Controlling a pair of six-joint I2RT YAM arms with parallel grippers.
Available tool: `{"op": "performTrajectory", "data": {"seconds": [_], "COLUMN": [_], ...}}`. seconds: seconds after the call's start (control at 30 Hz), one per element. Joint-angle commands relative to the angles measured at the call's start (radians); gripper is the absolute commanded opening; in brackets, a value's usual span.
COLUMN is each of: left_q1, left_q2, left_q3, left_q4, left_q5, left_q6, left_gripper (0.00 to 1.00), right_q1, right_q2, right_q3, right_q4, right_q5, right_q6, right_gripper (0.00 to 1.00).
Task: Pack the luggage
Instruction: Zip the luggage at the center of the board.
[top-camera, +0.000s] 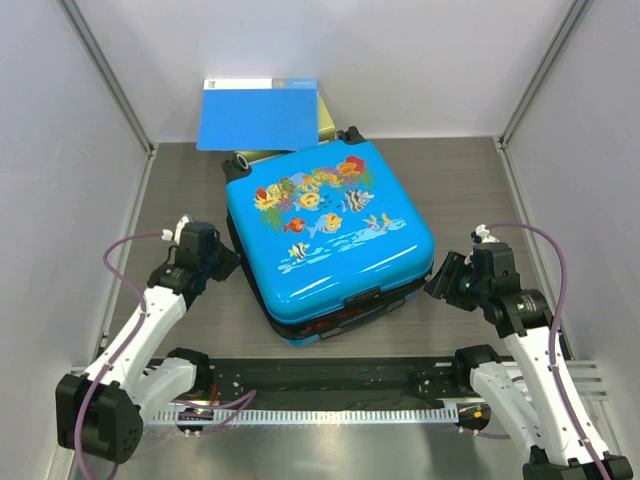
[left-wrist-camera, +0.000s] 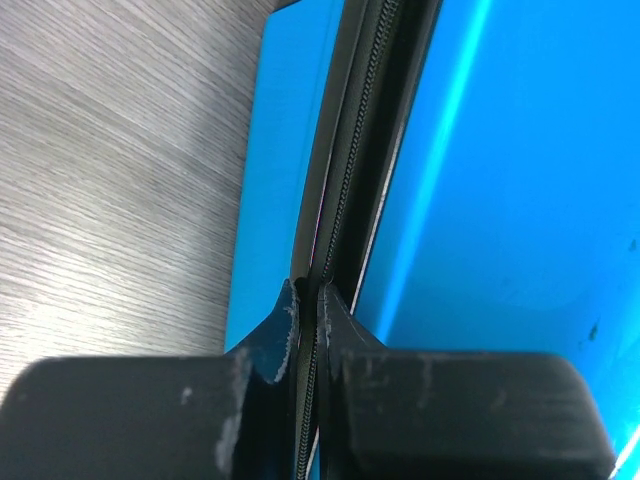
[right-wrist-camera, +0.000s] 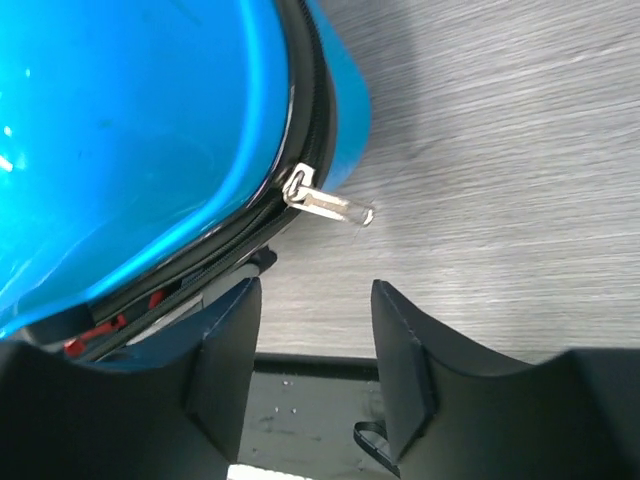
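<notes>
Left gripper (left-wrist-camera: 305, 300): jaws pressed together, tips right at the zipper track (left-wrist-camera: 350, 170) on the left flank of the luggage (top-camera: 325, 235). The chain runs down into the line between the two fingers, but whether a slider or tab is pinched there is hidden by the fingers themselves. Right gripper (right-wrist-camera: 315, 290): jaws apart, nothing between them. The silver zipper pull (right-wrist-camera: 330, 207) sticks out sideways from the shell's corner just beyond the fingertips, clear of both pads. The luggage lies flat mid-table (top-camera: 470, 190) between the two arms, fish-print lid on top and lowered, wheels toward the far end. Under the lid at the near right corner the seam gapes, and something red (right-wrist-camera: 95, 335) shows inside. A plain blue folder (top-camera: 258, 113) stands behind it, with a yellow-green box (top-camera: 328, 125) partly hidden by the folder. Judgement: contents look to be in and the lid down, so the step in hand is zipping shut, with the near right corner not yet closed. The next move calls for the right claw to advance, centre the pull between its pads and close on it, then draw it along the track while the left side steadies the shell. The tab is thin and may slip out of the grip.
</notes>
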Motion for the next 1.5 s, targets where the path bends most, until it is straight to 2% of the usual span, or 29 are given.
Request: {"op": "performTrajectory", "data": {"seconds": [0.0,0.33,0.6,0.87,1.07,1.27,1.47], "left_q1": [0.013,0.070,0.157,0.203,0.225,0.232,0.234], "left_q2": [0.041,0.162,0.238,0.333,0.386,0.380,0.376], "left_q3": [0.030,0.085,0.119,0.168,0.221,0.246,0.251], "left_q4": [-0.032,0.034,0.072,0.129,0.132,0.114,0.100], "left_q5": [-0.002,0.067,0.139,0.191,0.219,0.222,0.234], "left_q6": [0.025,0.039,0.068,0.090,0.108,0.128,0.142], "left_gripper": [0.00,0.00,0.00,0.00,0.00,0.00,0.00], "right_q1": [0.006,0.006,0.006,0.006,0.006,0.006,0.006], "right_q2": [0.011,-0.080,0.055,0.081,0.141,0.118,0.170], "right_q3": [0.023,-0.037,-0.046,-0.078,-0.071,-0.017,0.036], "right_q4": [0.067,0.236,0.282,0.322,0.321,0.261,0.259], "right_q5": [0.041,0.034,-0.027,-0.042,-0.032,0.065,-0.004], "right_q6": [0.009,-0.015,-0.041,-0.058,-0.078,-0.090,-0.179], "right_gripper": [0.55,0.59,0.57,0.56,0.54,0.56,0.56]}}
